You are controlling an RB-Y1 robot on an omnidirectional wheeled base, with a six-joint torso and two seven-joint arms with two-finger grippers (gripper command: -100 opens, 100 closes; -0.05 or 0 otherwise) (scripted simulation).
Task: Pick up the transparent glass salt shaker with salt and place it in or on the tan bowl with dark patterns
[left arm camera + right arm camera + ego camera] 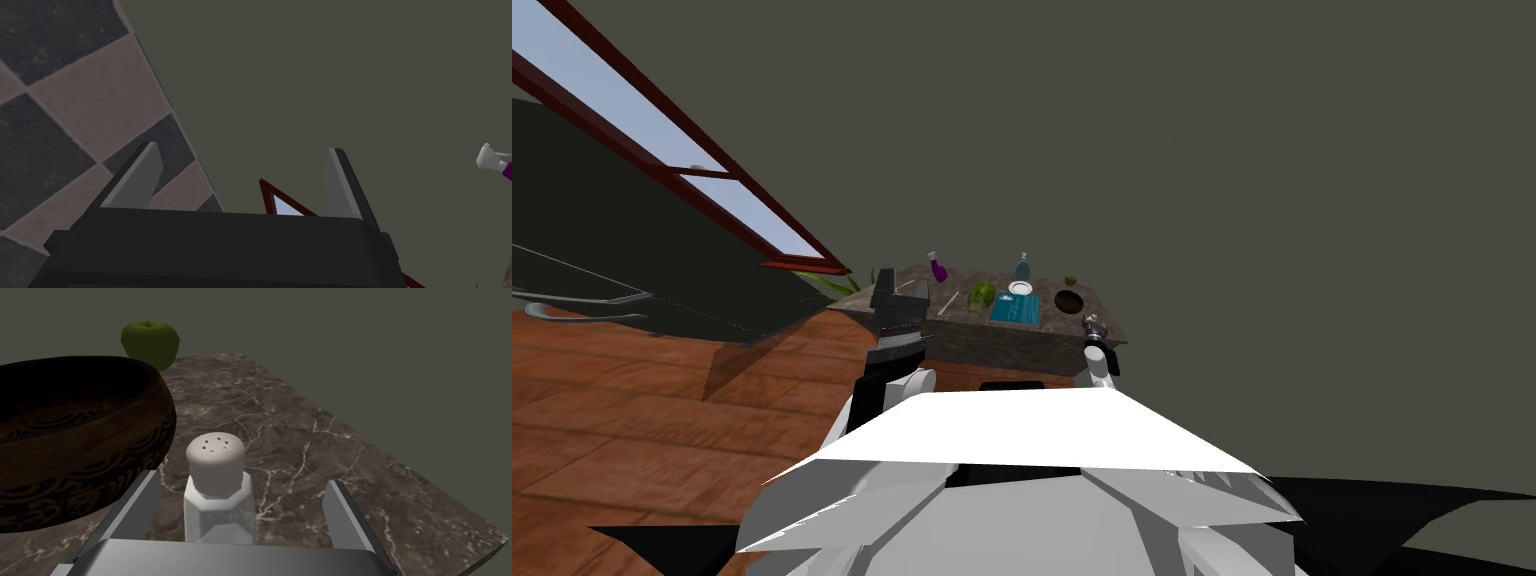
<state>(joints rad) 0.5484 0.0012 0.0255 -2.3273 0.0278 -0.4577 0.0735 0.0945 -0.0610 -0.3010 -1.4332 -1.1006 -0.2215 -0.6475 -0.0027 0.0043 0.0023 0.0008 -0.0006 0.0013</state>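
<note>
While spread, right gripper (242, 482) straddles shaker (217, 488), bowl (80, 438) beside

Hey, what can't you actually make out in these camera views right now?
- Base of the salt shaker: right wrist view, hidden by the right gripper.
- Part of the bowl: right wrist view, cut off by the edge.
- Most of the purple bottle: left wrist view, cut off by the edge.
- The teal item: head view, too small to identify.
</note>
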